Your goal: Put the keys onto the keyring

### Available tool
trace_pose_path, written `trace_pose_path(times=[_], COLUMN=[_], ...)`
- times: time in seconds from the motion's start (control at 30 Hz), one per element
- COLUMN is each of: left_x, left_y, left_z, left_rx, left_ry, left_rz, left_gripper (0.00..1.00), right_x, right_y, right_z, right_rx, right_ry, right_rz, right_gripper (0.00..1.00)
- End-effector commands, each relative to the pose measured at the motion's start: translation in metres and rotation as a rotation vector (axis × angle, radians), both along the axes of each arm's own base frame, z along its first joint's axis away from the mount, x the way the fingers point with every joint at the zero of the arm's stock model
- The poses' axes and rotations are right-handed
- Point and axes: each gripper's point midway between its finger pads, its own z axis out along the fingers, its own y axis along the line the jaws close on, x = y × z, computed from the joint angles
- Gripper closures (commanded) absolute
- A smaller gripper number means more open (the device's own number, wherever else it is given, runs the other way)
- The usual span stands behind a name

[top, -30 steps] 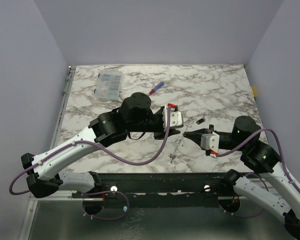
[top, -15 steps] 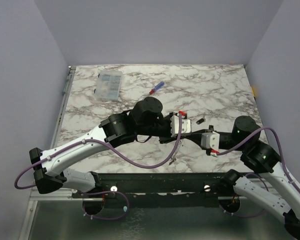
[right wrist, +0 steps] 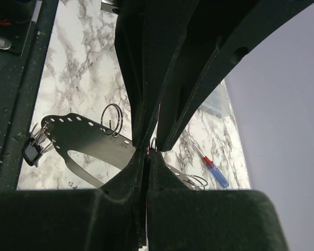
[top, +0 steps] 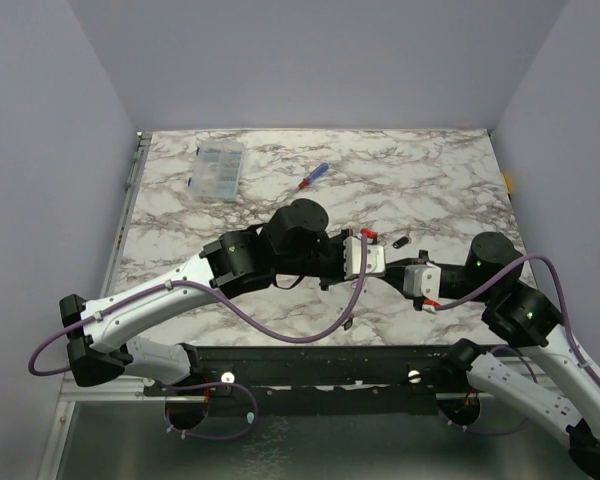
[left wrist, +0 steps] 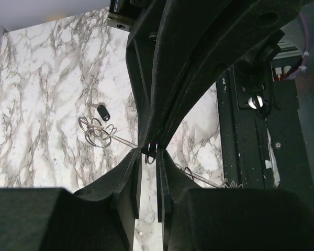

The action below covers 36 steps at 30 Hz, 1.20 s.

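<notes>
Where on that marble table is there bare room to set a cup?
The far right corner, beyond the screwdriver and the key, is bare. So is the left strip between the clear box and the left arm. Crowded: the middle, where the left gripper and right gripper meet.

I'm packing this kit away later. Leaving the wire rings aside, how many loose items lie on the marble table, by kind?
Black-headed key: 1
Red-and-blue screwdriver: 1
Clear compartment box: 1
Total: 3
</notes>
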Motion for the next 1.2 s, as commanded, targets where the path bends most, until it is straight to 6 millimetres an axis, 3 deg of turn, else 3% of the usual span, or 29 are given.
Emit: trace_pose_path(times=[0.0,0.23,0.43,0.63,0.8,1.17], left_x=[0.005,0.006,0.008,0.001,-0.004,-0.025], left_y=[-0.003,-0.002,0.001,0.007,0.011,0.02], left_z=[-0.01,-0.012,-0.001,0.029,0.042,0.074], left_rx=[0.024,0.028,-0.037,-0.197,-0.286,-0.55], left_ry=[-0.026,-0.038,-0.077,-0.104,-0.095,-0.04], left_rz=[0.013,0.016,0.03,0.033,0.035,-0.006], left_gripper=[0.82,1.0,1.0,1.0,1.0,1.0], right_x=[-0.008,-0.01,-0.011,-0.012,-0.017,-0.041], right_y=[0.004,0.003,0.002,0.002,0.002,-0.002], right_z=[0.021,0.023,0.025,0.028,0.036,0.07], right_rx=[0.057,0.064,0.097,0.16,0.223,0.458], right_ry=[-0.039,-0.049,-0.058,-0.041,-0.027,0.068], right_rz=[0.044,0.05,0.044,0.029,0.034,0.102], right_gripper=[0.99,0.99,0.99,0.83,0.6,0.49])
